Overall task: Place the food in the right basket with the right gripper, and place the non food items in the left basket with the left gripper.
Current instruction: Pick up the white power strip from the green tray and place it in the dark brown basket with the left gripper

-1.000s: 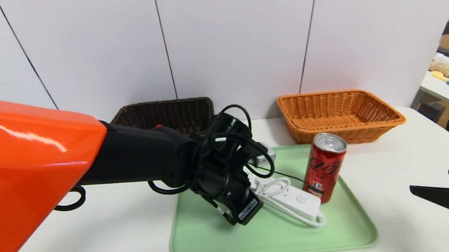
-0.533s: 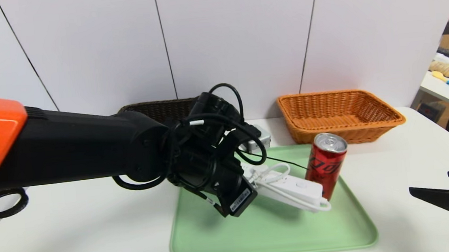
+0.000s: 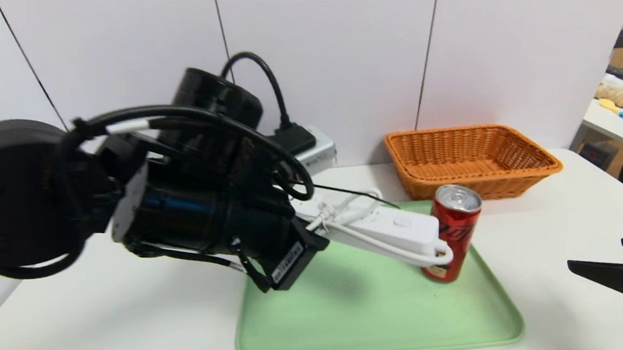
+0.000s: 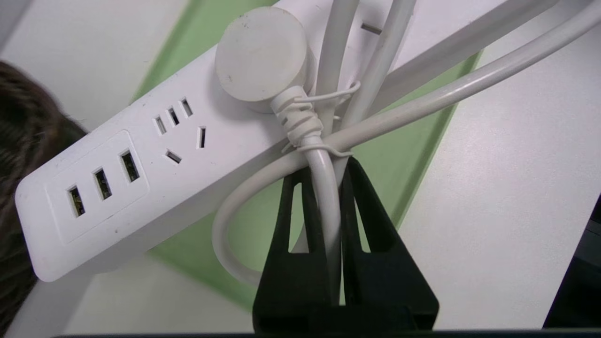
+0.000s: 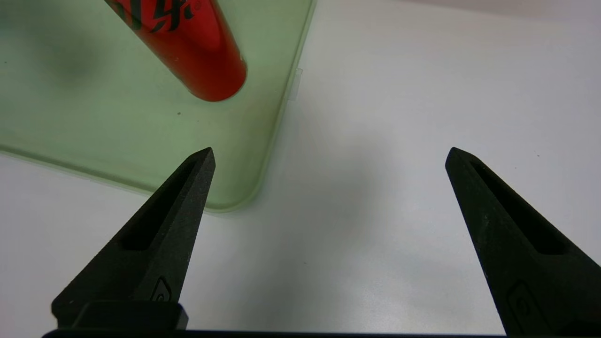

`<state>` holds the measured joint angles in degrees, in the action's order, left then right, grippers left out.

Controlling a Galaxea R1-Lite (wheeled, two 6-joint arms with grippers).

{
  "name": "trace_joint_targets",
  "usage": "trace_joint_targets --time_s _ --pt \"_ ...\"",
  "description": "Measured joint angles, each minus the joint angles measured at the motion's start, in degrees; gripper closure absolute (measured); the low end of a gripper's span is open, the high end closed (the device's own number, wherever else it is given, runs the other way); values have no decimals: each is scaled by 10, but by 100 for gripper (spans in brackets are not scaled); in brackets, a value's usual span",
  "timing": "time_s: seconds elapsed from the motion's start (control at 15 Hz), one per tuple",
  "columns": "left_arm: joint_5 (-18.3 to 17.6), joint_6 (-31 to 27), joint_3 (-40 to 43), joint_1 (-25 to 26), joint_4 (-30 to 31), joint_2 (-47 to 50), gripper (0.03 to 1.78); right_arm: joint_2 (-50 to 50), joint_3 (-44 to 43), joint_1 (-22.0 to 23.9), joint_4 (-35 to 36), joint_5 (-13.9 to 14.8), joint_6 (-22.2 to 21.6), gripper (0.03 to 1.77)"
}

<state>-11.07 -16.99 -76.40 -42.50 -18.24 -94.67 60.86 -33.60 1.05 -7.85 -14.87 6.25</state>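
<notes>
Where the left gripper (image 4: 328, 169) hangs above the green tray (image 3: 380, 315), its fingers are closed on the bundled cord (image 4: 328, 206) of the white power strip (image 3: 383, 222), which is clear of the tray. Red can (image 3: 454, 230): upright on the tray. Orange basket (image 3: 470, 155): behind tray. Right gripper (image 5: 331, 157): over the white table (image 3: 543, 245), fingers wide apart, holding nothing.

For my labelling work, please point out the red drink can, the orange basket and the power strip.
Red can (image 3: 457, 230): head view, upper side.
Orange basket (image 3: 472, 178): head view, front rim.
Power strip (image 4: 108, 169): left wrist view, top face.
</notes>
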Motion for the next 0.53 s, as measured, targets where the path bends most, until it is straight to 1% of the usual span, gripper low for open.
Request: trace_joint_targets --time_s 0.13,0.27,0.4,0.53 --pt "12 0 -1 38 1 41 166 0 1 0 0 0 -1 10" --pt "15 0 -15 90 4 64 166 0 5 0 0 0 1 10" --pt "16 0 -41 148 4 65 166 1 7 0 0 1 1 10" --pt "16 2 -71 206 1 44 166 1 7 2 0 2 1 10"
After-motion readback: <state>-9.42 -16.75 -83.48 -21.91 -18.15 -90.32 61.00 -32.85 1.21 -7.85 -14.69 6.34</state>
